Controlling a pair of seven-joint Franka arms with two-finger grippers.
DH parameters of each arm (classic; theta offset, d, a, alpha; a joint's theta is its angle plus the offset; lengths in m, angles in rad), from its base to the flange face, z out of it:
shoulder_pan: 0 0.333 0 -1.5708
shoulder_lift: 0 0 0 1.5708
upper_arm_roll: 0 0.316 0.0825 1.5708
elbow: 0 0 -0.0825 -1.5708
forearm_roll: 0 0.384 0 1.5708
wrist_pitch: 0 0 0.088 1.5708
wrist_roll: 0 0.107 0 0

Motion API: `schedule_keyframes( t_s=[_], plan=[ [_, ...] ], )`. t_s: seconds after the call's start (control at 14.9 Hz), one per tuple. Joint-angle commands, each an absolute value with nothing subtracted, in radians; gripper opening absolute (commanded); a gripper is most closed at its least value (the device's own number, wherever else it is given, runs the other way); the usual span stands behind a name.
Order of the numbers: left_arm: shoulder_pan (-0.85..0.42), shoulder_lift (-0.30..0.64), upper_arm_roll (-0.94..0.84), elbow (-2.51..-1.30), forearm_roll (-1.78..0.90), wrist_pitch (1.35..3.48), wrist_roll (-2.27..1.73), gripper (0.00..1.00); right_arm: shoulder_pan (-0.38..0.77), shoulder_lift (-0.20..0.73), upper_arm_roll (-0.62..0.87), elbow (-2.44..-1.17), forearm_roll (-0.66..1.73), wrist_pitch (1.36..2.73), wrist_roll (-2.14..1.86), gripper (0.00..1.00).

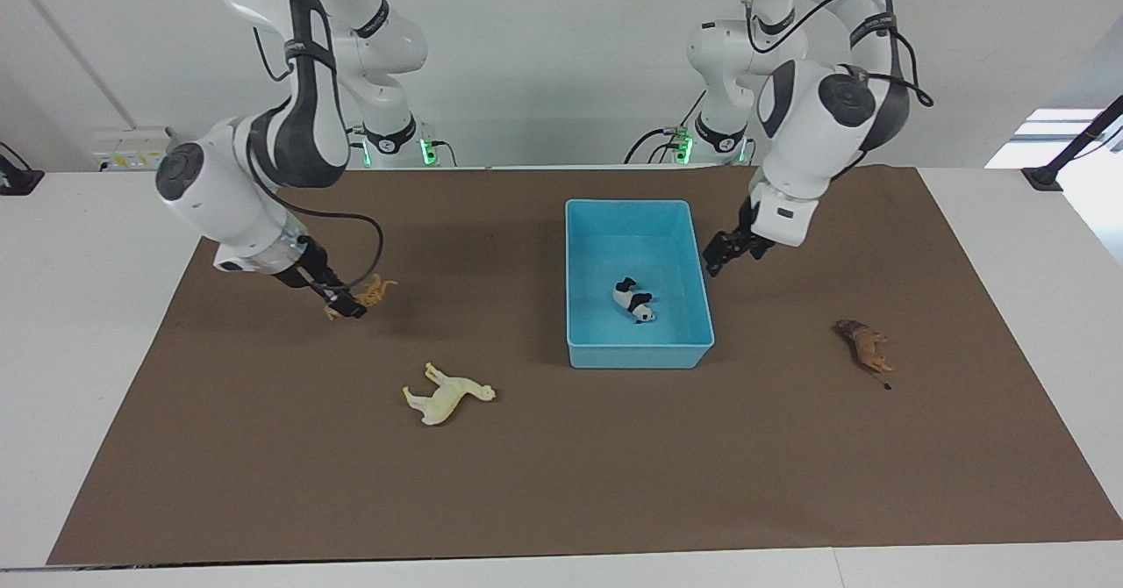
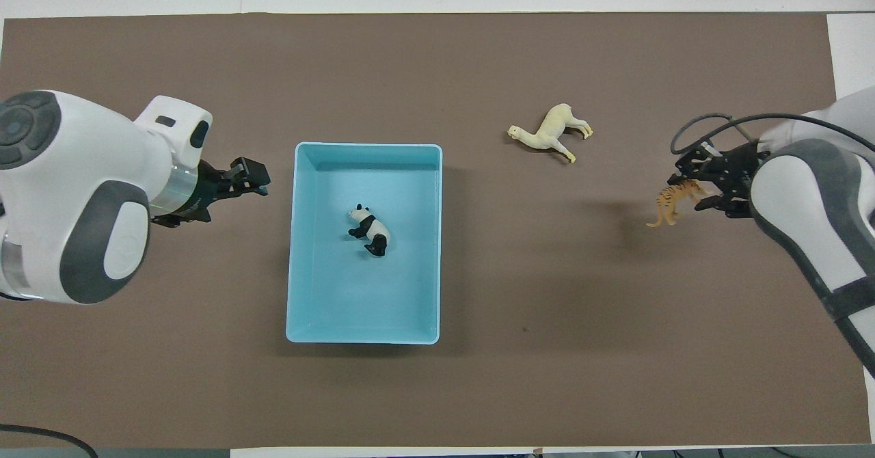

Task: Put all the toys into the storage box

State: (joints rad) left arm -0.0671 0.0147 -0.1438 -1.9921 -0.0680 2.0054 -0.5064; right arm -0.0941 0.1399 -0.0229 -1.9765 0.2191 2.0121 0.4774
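Note:
The light-blue storage box [image 1: 636, 204] [image 2: 369, 146] stands mid-table. The black-and-white panda [image 1: 634, 299] [image 2: 369, 230] lies on its side in it. My left gripper [image 1: 715, 263] [image 2: 260, 178] hangs open and empty just outside the box wall, on the left arm's end. My right gripper [image 1: 351, 307] [image 2: 690, 191] is shut on the orange tiger [image 1: 368, 292] [image 2: 673, 203], held above the mat toward the right arm's end. The cream horse [image 1: 447, 394] [image 2: 550, 130] lies on the mat, farther from the robots. The brown lion [image 1: 864, 346] lies toward the left arm's end, hidden under my left arm in the overhead view.
A brown mat [image 1: 561, 483] covers most of the white table [image 1: 88, 307]. Both arms' elbows stand high over the robots' edge of the table. A socket box [image 1: 132, 149] sits on the wall behind the table at the right arm's end.

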Motion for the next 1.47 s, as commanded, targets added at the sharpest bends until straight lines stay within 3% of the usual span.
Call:
schedule_keyframes(
  t_s=[0.0,0.2,0.47,0.74,0.87,1.14,1.41],
  plan=[
    [0.067,0.006,-0.152,-2.006,-0.014,2.034,-0.274,1.00,-0.167,0.138,-0.012,-1.980,0.147,2.020,0.151,0.00],
    [0.182,0.060,-0.150,-2.006,-0.009,2.106,-0.027,1.00,-0.192,0.137,-0.012,-1.991,0.114,2.029,0.043,0.00],
    [0.262,0.162,-0.149,-2.002,0.107,2.278,0.023,1.00,-0.175,0.144,-0.011,-1.965,0.115,2.023,0.067,0.00],
    [0.302,0.311,-0.147,-1.921,0.121,2.370,0.021,1.00,-0.043,0.219,-0.002,-1.720,0.152,1.893,0.324,0.00],
    [0.295,0.337,-0.147,-1.914,0.118,2.388,0.017,1.00,0.046,0.265,-0.002,-1.611,0.198,1.878,0.475,0.00],
    [0.307,0.348,-0.149,-1.924,0.112,2.416,0.011,1.00,0.236,0.314,-0.002,-1.523,0.308,1.992,0.775,0.00],
    [0.305,0.344,-0.147,-1.982,0.112,2.443,0.006,1.00,0.487,0.426,-0.002,-1.449,0.367,2.279,1.196,0.00]
  ],
)
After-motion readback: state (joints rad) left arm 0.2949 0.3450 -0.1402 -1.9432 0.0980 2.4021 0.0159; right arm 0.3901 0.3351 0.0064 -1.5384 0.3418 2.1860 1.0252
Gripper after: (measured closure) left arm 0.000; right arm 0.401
